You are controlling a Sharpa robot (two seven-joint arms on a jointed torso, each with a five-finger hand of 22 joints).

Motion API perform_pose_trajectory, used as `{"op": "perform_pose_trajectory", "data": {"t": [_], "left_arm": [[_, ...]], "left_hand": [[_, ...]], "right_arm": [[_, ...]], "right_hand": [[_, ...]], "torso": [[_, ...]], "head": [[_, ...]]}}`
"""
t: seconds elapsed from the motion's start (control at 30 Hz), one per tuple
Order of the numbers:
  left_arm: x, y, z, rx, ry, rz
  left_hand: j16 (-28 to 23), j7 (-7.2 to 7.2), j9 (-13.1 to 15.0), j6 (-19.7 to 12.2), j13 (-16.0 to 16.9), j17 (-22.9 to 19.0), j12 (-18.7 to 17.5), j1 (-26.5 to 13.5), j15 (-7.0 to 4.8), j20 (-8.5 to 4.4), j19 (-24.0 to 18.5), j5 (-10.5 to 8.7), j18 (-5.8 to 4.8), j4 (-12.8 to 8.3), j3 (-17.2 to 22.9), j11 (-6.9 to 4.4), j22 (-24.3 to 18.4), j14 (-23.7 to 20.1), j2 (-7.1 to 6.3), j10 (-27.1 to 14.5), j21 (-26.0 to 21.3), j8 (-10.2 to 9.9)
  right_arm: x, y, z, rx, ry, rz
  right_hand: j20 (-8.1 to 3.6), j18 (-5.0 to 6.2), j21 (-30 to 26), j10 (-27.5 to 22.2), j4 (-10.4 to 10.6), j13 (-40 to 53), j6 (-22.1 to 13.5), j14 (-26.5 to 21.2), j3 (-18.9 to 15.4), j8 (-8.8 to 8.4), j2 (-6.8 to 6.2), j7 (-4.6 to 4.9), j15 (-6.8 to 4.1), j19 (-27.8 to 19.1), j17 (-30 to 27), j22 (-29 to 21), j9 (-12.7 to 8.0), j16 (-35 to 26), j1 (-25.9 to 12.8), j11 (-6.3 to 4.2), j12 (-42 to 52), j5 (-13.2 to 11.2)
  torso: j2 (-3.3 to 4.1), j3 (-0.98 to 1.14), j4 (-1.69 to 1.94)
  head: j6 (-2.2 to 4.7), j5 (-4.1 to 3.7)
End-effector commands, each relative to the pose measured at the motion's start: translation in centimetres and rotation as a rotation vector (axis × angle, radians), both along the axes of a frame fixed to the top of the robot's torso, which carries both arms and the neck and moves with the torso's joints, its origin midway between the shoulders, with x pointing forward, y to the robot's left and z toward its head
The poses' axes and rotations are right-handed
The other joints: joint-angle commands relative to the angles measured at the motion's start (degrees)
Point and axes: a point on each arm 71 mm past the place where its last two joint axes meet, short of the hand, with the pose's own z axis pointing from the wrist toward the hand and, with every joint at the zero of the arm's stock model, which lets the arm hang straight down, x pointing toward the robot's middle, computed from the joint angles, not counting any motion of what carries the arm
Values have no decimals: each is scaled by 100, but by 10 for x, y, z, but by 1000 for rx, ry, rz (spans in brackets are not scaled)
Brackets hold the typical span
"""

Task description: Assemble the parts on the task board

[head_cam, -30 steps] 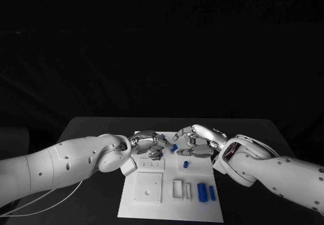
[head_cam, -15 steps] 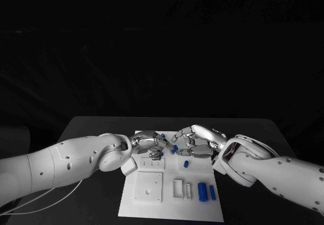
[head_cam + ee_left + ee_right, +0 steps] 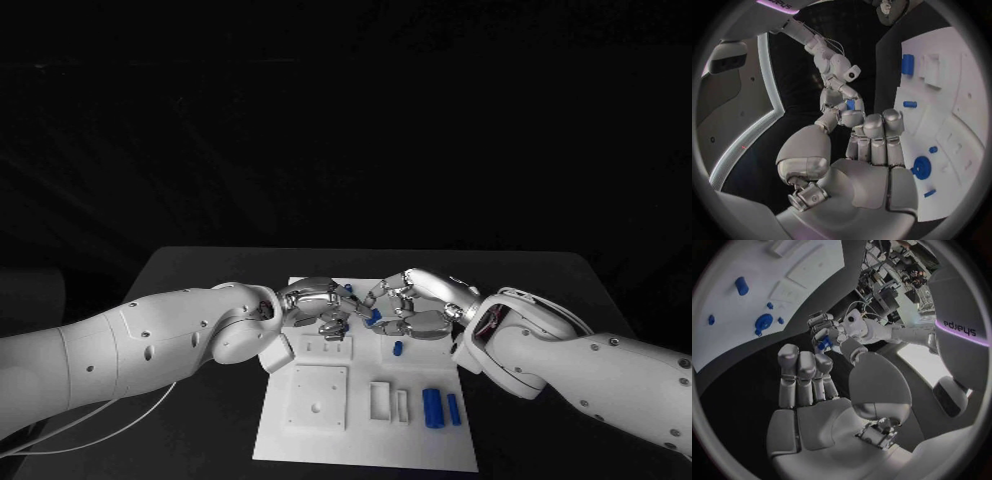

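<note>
Task board (image 3: 368, 420) under both hands, left hand (image 3: 313, 305) and right hand (image 3: 414, 305) fingertip-to-fingertip, fingers pinching one blue part (image 3: 850, 104).

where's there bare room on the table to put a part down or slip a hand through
Bare black table lies beside the task board on both sides and beyond its far edge. The board's near strip is also bare. It is crowded at the far end, where the left hand and right hand meet around a small blue part.

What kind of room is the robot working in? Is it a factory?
Probably a robot lab or test room, not a factory. A white task board with small blue parts lies on a black table against a dark backdrop, and the right wrist view shows cluttered equipment behind.
</note>
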Motion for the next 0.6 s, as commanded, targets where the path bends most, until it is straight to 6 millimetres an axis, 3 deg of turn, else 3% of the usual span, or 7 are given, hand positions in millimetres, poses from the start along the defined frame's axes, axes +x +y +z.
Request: {"op": "perform_pose_trajectory", "data": {"t": [0.03, 0.47, 0.53, 0.6], "left_arm": [[0, -1, 0, 2, -4, 2], [-1, -1, 0, 3, -2, -1], [-1, -1, 0, 2, -1, -3], [-1, -2, 0, 1, 1, -7]], "left_hand": [[12, -21, 7, 71, 7, 6, 23, 212, -40, -592, -31, 27, -4, 10, 24, -6, 3, 0, 173, -47, -18, 20], [13, -21, 8, 66, 7, 7, 24, 211, -40, -591, -31, 24, -5, 19, 21, -5, 4, -2, 169, -49, -18, 19], [13, -20, 9, 62, 7, 7, 24, 209, -39, -591, -31, 20, -6, 24, 18, -4, 4, -3, 166, -50, -18, 17], [13, -19, 9, 60, 6, 7, 25, 208, -39, -591, -32, 18, -7, 27, 17, -4, 4, -4, 165, -52, -18, 16]], "right_arm": [[-2, 2, -1, -8, 5, 21], [0, 1, -2, -22, -4, 10], [0, 1, -2, -28, -7, 7], [0, 1, -2, -34, -18, 7]], "right_hand": [[-25, 486, 28, 24, -9, 15, 169, 1, 36, 45, 23, 86, -54, -11, -10, 112, 15, 26, -30, -29, 25, -30], [-30, 486, 61, 40, 20, 73, 501, -27, 184, 215, 157, -46, -164, -35, -57, 91, 131, 49, -133, -153, -37, -263], [-31, 486, 52, 43, 81, 86, 643, -40, 428, 285, 234, -118, -198, -45, -74, 78, 181, 49, -96, -210, -68, -635], [-27, 486, 64, 58, 117, 107, 670, -44, 568, 289, 213, -120, -229, -40, -90, 77, 203, 59, -147, -224, -89, -683]], "torso": [[0, 5, -2], [2, 4, -2], [3, 3, -1], [2, 2, -1]], "head": [[-4, 7], [-23, 12], [-29, 12], [-27, 10]]}}
